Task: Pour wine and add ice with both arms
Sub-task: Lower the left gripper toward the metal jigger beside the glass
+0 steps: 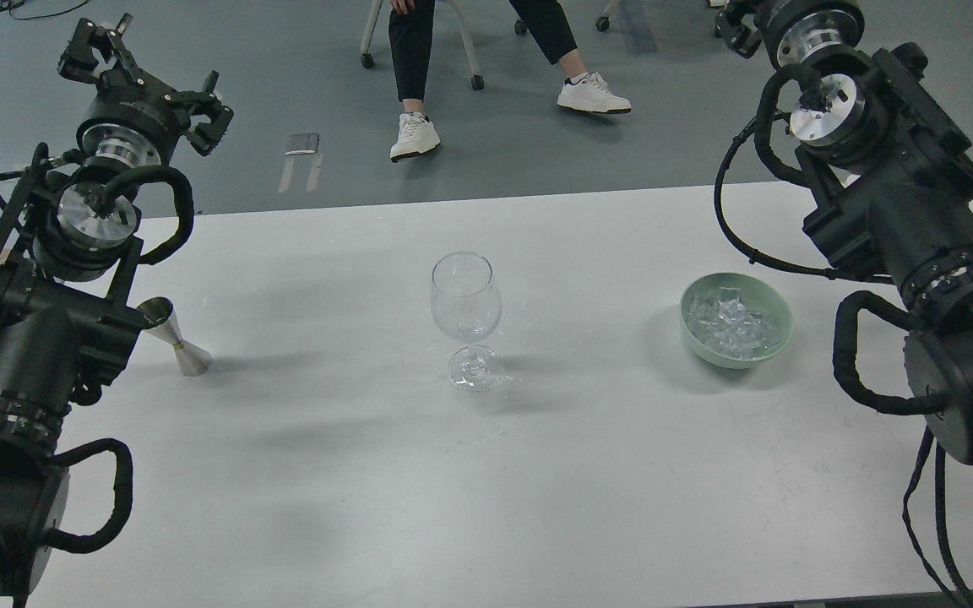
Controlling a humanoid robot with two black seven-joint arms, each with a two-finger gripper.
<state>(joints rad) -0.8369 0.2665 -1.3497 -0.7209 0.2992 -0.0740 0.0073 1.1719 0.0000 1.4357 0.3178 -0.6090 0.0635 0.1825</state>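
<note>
A white table (pixel 537 473) runs across a grey floor, with a seated person's legs and white sneakers (pixel 503 118) beyond its far edge. An upright wine glass (pixel 466 319) stands at centre, a steel jigger (pixel 176 338) at left beside the left arm, and the ice (pixel 731 323) heaped in a green bowl (pixel 769 338) at right. The left gripper (pixel 136 72) hangs spread and empty at far left; the right gripper (pixel 736 21) is cut off by the top edge, so I cannot tell its state.

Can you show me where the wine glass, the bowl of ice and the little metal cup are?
wine glass (pixel 466 297), head view, on its clear bowl.
green bowl (pixel 778 314), head view, on its right rim.
ice (pixel 727 321), head view, on the heap's middle.
metal measuring cup (pixel 192 360), head view, on its lower cone.
</note>
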